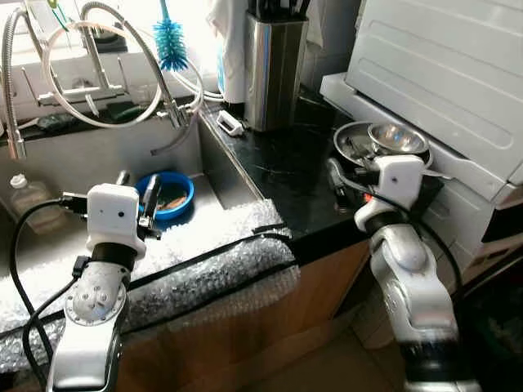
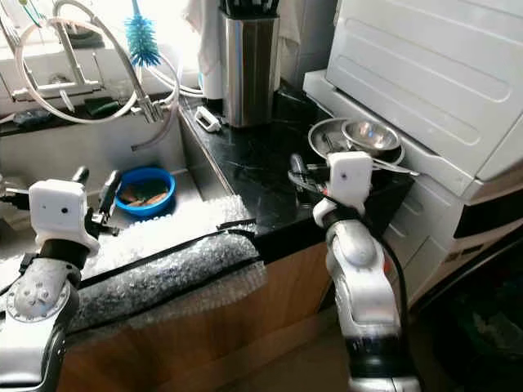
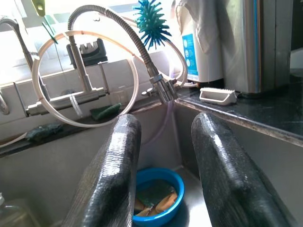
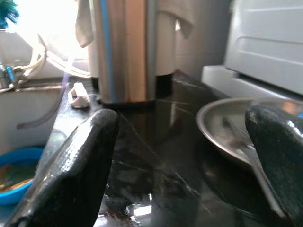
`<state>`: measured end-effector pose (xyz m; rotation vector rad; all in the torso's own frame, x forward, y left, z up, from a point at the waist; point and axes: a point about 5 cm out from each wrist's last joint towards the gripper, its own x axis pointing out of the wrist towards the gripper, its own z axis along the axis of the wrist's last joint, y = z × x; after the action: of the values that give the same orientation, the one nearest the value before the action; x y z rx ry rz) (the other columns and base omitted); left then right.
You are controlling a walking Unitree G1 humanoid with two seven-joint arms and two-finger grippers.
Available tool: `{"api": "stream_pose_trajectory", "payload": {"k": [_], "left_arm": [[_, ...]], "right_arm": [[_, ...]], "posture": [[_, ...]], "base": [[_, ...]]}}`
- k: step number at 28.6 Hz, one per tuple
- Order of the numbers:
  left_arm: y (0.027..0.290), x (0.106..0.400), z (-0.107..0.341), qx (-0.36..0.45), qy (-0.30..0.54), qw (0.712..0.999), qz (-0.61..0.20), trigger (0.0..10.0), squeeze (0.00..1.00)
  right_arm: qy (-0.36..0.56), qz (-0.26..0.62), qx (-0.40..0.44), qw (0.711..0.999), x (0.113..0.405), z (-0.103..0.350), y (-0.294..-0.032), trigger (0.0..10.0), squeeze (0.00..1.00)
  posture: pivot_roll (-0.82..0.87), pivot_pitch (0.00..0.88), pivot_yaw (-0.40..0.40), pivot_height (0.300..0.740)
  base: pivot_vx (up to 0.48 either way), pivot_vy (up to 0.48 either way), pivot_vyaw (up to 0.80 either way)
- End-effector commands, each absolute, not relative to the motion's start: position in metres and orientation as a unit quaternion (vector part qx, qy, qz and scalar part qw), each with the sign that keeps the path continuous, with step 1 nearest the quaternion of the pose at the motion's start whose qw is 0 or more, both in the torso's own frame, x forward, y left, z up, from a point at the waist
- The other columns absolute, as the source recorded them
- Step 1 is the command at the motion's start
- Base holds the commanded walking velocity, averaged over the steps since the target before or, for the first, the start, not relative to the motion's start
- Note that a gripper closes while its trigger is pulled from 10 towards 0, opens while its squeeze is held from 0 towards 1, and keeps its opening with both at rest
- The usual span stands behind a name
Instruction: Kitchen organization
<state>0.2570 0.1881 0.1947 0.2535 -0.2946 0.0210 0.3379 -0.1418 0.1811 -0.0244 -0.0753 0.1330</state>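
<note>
Kitchen things lie on 2 levels: a black bench [image 1: 286, 167] and a sunken steel sink [image 1: 98, 163] on its left. Beyond the right pincer [image 1: 337, 181], a big white appliance [image 1: 441, 73] overhangs the bench's far right side. Sheets of bubble wrap [image 1: 204, 261] drape the sink's front edge, below and behind the left pincer [image 1: 137, 196].

Ahead of the right pincer and well apart stands a steel knife block [image 1: 275, 69], with a small white brush [image 1: 230, 123] beside its base. Just right of that pincer sits a steel plate [image 1: 353, 145] carrying a steel bowl [image 1: 397, 139] and some cutlery. Open black bench lies between the pincer and the knife block.

Right pincer hovers low over the bench, its 2 fingers spread wide and holding nothing; its silver arm rises from below the bench edge.

Left pincer hangs over the sink, released, fingers parted. Below and just ahead of it sits a blue bowl [image 1: 167, 193] with scraps. Farther ahead, a coiled faucet hose [image 3: 123, 33] and a blue bottle brush [image 1: 170, 37] stand over the sink.
</note>
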Motion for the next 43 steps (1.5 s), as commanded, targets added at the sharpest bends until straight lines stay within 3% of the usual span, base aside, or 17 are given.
{"api": "stream_pose_trajectory", "payload": {"k": [1, 11, 28, 43], "left_arm": [[0.187, 0.259, 0.196, 0.128, -0.153, 0.98, 0.012, 10.0, 0.0], [0.185, 0.264, 0.197, 0.126, -0.157, 0.98, 0.011, 10.0, 0.0], [0.185, 0.264, 0.196, 0.124, -0.157, 0.98, 0.014, 10.0, 0.0], [0.186, 0.262, 0.195, 0.124, -0.155, 0.98, 0.017, 10.0, 0.0]], "right_arm": [[-0.017, 0.077, -0.015, 0.997, 0.343, 0.178, -0.14, 10.0, 0.0], [0.06, 0.104, -0.009, 0.993, 0.377, 0.175, -0.128, 10.0, 0.0], [0.093, 0.041, 0.005, 0.995, 0.398, 0.181, -0.162, 10.0, 0.0], [0.102, 0.019, 0.007, 0.995, 0.403, 0.182, -0.177, 10.0, 0.0]], "posture": [[-0.02, 0.0, -0.035, 0.74], [-0.01, 0.0, -0.03, 0.74], [-0.01, 0.0, -0.037, 0.74], [-0.01, 0.0, -0.041, 0.74]], "base": [[0.0, 0.0, 0.0], [0.0, 0.0, 0.0], [0.0, 0.0, 0.0], [0.0, 0.0, 0.0]]}}
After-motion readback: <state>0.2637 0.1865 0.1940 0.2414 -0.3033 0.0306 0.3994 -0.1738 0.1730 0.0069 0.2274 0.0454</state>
